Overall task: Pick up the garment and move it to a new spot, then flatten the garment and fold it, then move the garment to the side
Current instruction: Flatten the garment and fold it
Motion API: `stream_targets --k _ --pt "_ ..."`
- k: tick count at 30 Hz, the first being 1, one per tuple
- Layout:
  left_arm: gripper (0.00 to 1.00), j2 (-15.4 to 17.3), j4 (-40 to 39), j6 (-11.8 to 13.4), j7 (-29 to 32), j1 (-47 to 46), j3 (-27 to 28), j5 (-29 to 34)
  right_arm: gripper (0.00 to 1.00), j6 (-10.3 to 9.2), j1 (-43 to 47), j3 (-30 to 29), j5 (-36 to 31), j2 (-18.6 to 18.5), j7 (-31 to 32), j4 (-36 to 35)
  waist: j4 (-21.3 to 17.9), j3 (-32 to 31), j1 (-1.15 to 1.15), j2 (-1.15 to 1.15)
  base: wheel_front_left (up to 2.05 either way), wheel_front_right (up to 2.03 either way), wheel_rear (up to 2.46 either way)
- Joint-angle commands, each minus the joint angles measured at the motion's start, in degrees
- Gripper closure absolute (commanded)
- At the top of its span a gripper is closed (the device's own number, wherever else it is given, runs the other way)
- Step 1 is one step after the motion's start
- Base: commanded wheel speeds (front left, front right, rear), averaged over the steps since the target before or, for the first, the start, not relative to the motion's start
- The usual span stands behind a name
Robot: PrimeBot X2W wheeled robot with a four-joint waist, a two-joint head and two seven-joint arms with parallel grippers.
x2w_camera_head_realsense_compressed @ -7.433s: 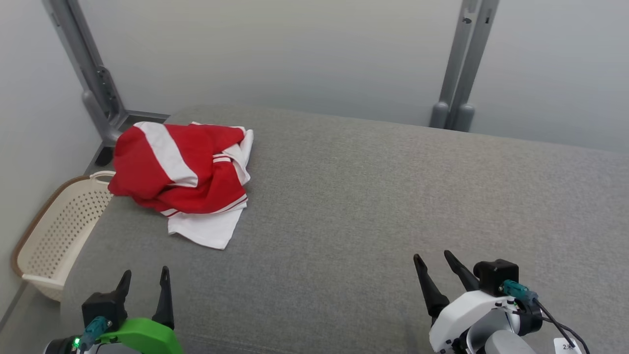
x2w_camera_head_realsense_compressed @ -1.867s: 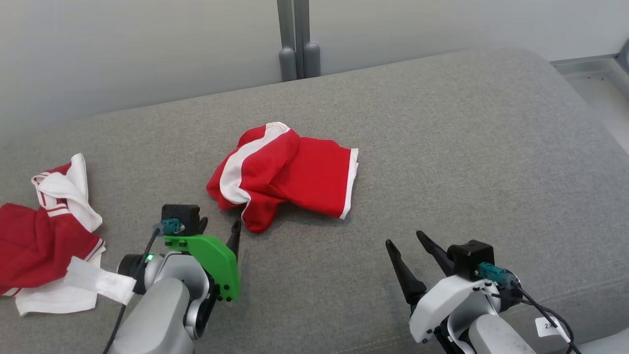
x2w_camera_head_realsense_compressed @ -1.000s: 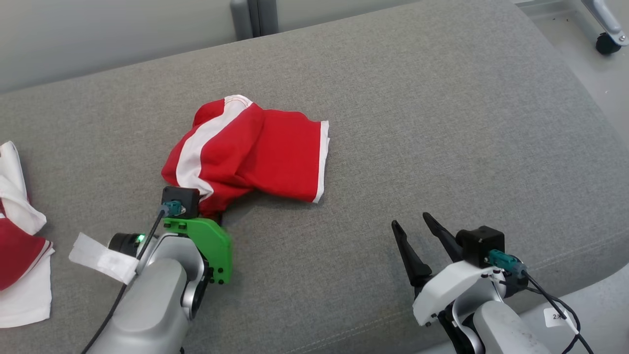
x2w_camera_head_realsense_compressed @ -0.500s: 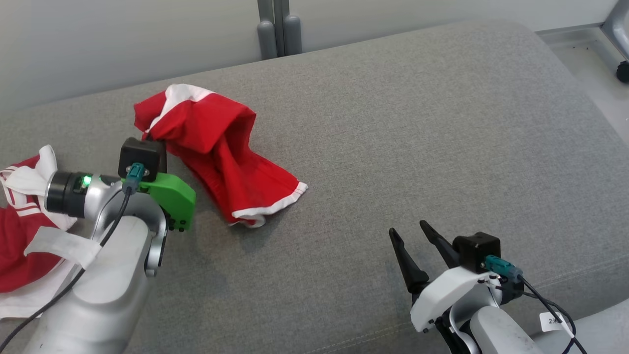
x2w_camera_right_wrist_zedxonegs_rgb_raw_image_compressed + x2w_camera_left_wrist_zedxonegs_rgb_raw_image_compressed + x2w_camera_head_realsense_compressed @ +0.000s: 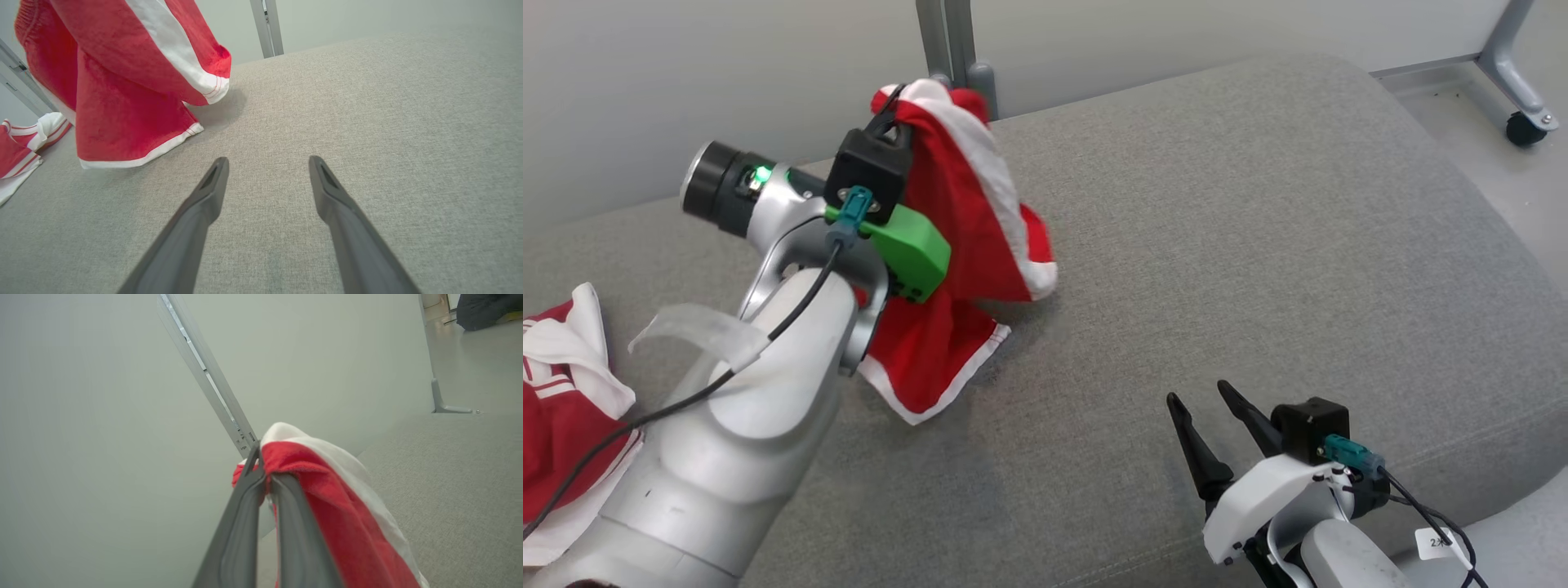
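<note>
Raised since before, the red-and-white cloth shorts (image 5: 964,204) hang from the left gripper (image 5: 263,473), fingers clamped on them, above the grey fabric cushion (image 5: 1258,245); right gripper (image 5: 1198,392) fingers apart. Trailing hem could drag them loose.

I am holding my left arm (image 5: 735,425) high over the left part of the surface (image 5: 1258,245), with the forearm slanting up and away from me. My left wrist (image 5: 768,192) is bending so that my left gripper (image 5: 261,469) is pointing up toward the far edge. Its two dark fingers are pressing together and pinching a fold of the garment (image 5: 964,212). My right arm (image 5: 1282,498) is sitting low by the near edge, toward the right corner. My right gripper (image 5: 1197,392) is hovering just above the surface, fingers spread wide, gripping nothing
</note>
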Motion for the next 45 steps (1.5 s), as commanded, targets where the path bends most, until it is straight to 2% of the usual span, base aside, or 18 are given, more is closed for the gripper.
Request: stream_targets --k 1,4,9,16,19,20,22,24,26,27,38,39,40,41,45 --pt "1.00 -0.62 -0.35 -0.27 0.07 -1.46 -0.25 0.43 0.00 0.00 0.55 0.01 0.24 -0.11 -0.24 0.16 -0.68 -0.31 0.00 0.00 0.00 0.00 0.00" --pt "1.00 -2.47 -1.38 -0.01 0.09 -3.28 -0.41 -0.07 0.00 0.00 0.72 -0.23 0.15 -0.11 -0.36 0.17 -1.13 -0.35 0.00 0.00 0.00 0.00 0.00" --pt "1.00 -3.79 -2.32 2.38 0.24 -1.72 0.89 -1.56 0.00 0.00 1.12 -0.82 -0.29 -0.11 -0.38 0.00 -1.13 -0.41 0.00 0.00 0.00 0.00 0.00" --pt "1.00 -2.04 -1.21 7.48 -2.46 10.94 4.16 -5.76 0.00 0.00 2.33 -2.16 -1.25 -0.10 0.31 -0.38 1.85 -0.56 0.00 0.00 0.00 0.00 0.00" --pt "0.96 -1.41 0.00 9.55 -4.27 17.02 5.69 -7.61 0.00 0.00 2.35 -2.21 -1.64 -0.10 0.64 -0.88 3.56 -0.66 0.00 0.00 0.00 0.00 0.00" --pt "0.99 -1.36 0.36 10.14 -4.73 18.83 6.05 -8.18 0.00 0.00 2.35 -2.21 -1.83 -0.10 0.87 -1.07 4.11 -0.74 0.00 0.00 0.00 0.00 0.00" --pt "0.93 -1.53 0.92 10.93 -5.64 21.87 6.28 -8.87 0.00 0.00 2.36 -2.24 -2.02 -0.11 1.15 -1.40 5.29 -0.85 0.00 0.00 0.00 0.00 0.00" --pt "0.88 -1.97 1.41 11.39 -6.20 24.24 6.21 -9.23 0.00 0.00 2.40 -2.14 -2.13 -0.11 1.53 -1.72 6.42 -1.00 0.00 0.00 0.00 0.00 0.00" --pt "0.94 -2.02 1.89 11.98 -7.07 26.00 6.31 -9.34 0.00 0.00 2.47 -1.95 -2.13 -0.11 1.67 -2.04 7.28 -1.17 0.00 0.00 0.00 0.00 0.00" --pt "1.00 -2.11 2.08 12.37 -7.47 26.81 6.38 -9.39 0.00 0.00 2.48 -1.90 -2.06 -0.11 1.83 -2.16 7.63 -1.25 0.00 0.00 0.00 0.00 0.00" --pt "0.98 -3.25 4.53 11.86 -9.05 31.13 6.01 -9.56 0.00 0.00 3.28 -2.61 -2.25 -0.12 2.32 -2.57 9.90 -1.75 0.00 0.00 0.00 0.00 0.00" --pt "0.85 -3.31 4.73 11.76 -9.14 31.22 6.02 -9.53 0.00 0.00 3.34 -2.67 -2.28 -0.11 2.35 -2.61 10.00 -1.76 0.00 0.00 0.00 0.00 0.00" --pt "0.45 -3.35 4.90 11.67 -9.23 31.30 6.12 -9.52 0.00 0.00 3.34 -2.70 -2.30 -0.12 2.40 -2.64 10.07 -1.76 0.00 0.00 0.00 0.00 0.00" --pt "0.00 -3.48 5.22 11.48 -9.26 31.55 6.19 -9.69 0.00 0.00 3.31 -2.74 -2.29 -0.12 2.45 -2.68 10.15 -1.77 0.00 0.00 0.00 0.00 0.00" --pt "0.00 -3.89 5.87 11.20 -9.42 32.86 6.86 -10.25 0.00 0.00 3.53 -3.13 -2.17 -0.12 2.47 -2.79 10.54 -1.93 0.00 0.00 0.00 0.00 0.00"
